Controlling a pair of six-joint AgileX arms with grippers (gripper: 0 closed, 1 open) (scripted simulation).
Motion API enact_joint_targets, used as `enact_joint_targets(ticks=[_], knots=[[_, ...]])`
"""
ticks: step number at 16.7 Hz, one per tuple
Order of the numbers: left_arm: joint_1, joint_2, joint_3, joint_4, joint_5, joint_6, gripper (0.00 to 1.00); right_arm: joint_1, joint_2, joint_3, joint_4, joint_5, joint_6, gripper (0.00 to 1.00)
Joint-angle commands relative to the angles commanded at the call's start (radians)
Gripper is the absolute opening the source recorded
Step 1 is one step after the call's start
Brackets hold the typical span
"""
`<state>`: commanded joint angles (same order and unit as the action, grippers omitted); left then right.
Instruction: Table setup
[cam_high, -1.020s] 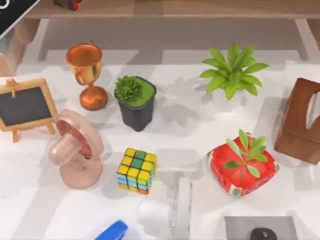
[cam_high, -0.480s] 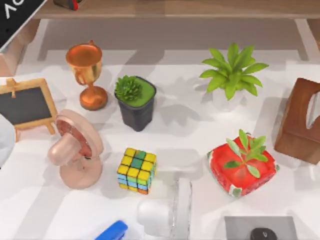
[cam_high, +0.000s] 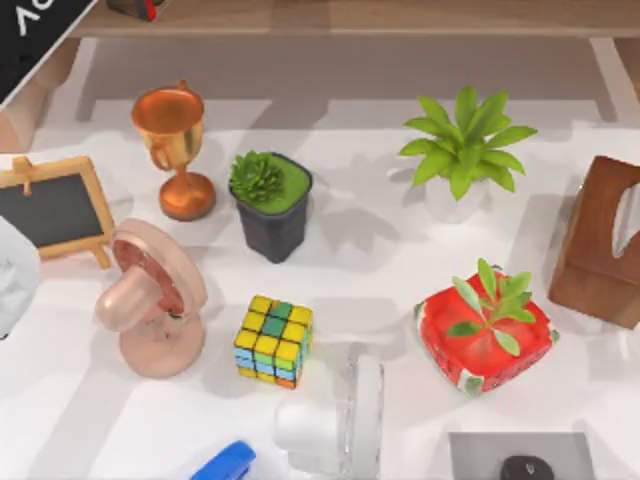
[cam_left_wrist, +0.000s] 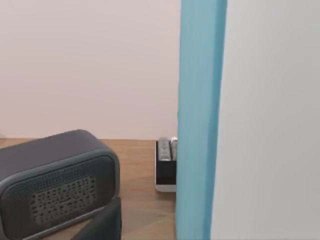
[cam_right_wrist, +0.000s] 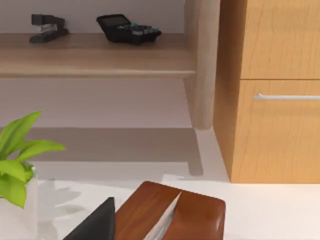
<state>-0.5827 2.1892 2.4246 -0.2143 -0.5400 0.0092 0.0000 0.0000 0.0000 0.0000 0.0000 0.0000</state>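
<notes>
Setup looks barely begun: multicoloured puzzle cube (cam_high: 273, 341) and copper trophy cup (cam_high: 173, 148) sit untouched; finger states unclear.

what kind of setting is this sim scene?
Likely a home-office desk: white table crowded with decor such as a trophy and mini chalkboard, beside a shelf with stapler and calculator.

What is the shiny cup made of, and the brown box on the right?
The trophy cup looks like polished copper-coloured metal: bright glints run along its bowl and base. The tissue box looks like dark, smooth wood, with a reddish-brown sheen; it could be a wood-look coating.
</notes>
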Motion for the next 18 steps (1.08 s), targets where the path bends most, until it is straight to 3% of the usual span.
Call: enact_joint_targets(ticks=[11,18], knots=[[0.0,0.0,0.0,0.0,0.0,0.0,0.02,0.0,0.0,0.0,0.0,0.0,0.0,1.0],[0.0,0.0,0.0,0.0,0.0,0.0,0.0,0.0,0.0,0.0,0.0,0.0,0.0,1.0]])
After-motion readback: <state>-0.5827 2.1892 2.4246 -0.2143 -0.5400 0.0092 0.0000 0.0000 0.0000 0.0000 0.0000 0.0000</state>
